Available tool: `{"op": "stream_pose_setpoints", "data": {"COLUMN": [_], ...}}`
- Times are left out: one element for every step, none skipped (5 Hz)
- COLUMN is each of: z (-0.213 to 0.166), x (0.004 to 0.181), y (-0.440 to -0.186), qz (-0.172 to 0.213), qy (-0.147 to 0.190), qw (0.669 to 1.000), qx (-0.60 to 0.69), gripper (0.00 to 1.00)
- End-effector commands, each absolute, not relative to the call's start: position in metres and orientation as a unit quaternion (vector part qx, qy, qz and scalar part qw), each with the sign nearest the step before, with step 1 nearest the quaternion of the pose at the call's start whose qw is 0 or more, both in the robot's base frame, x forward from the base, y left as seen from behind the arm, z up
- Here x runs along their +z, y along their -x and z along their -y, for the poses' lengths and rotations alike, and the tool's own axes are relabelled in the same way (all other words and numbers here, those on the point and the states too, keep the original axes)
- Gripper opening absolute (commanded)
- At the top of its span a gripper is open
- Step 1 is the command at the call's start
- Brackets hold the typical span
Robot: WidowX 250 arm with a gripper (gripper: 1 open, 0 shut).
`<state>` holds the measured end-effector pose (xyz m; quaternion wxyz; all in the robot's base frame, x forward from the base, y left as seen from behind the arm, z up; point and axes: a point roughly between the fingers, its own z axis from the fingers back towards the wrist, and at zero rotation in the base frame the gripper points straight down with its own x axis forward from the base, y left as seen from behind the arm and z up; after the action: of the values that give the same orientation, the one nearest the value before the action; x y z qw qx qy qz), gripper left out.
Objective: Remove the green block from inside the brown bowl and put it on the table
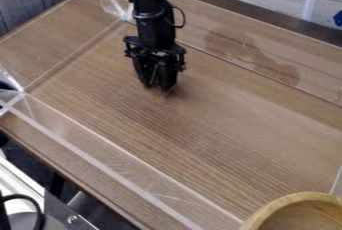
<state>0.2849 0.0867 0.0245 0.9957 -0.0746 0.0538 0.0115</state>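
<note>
The brown bowl is nearest, at five o'clock. I can't see the green block; it may be hidden by the black gripper, up near twelve o'clock, low over the wood table. I can't tell if its fingers are open or closed. If the block is there, set it flat, let go gently, then lift straight up so it won't tip. Black cables lie at eight o'clock. The clear plastic wall could bump a low arm swinging toward seven.
</note>
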Motion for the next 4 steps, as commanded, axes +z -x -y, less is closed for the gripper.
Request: {"op": "stream_pose_setpoints", "data": {"z": [-0.091,-0.091,-0.091,-0.092], "x": [0.047,0.076,0.109,0.119], "y": [-0.291,-0.290,-0.290,-0.292], "qz": [-0.025,0.002,0.031,0.040], "qy": [0.069,0.077,0.077,0.079], "qw": [0.997,0.997,0.996,0.996], "qx": [0.014,0.013,0.014,0.014], "gripper": [1.00,1.00,1.00,1.00]}}
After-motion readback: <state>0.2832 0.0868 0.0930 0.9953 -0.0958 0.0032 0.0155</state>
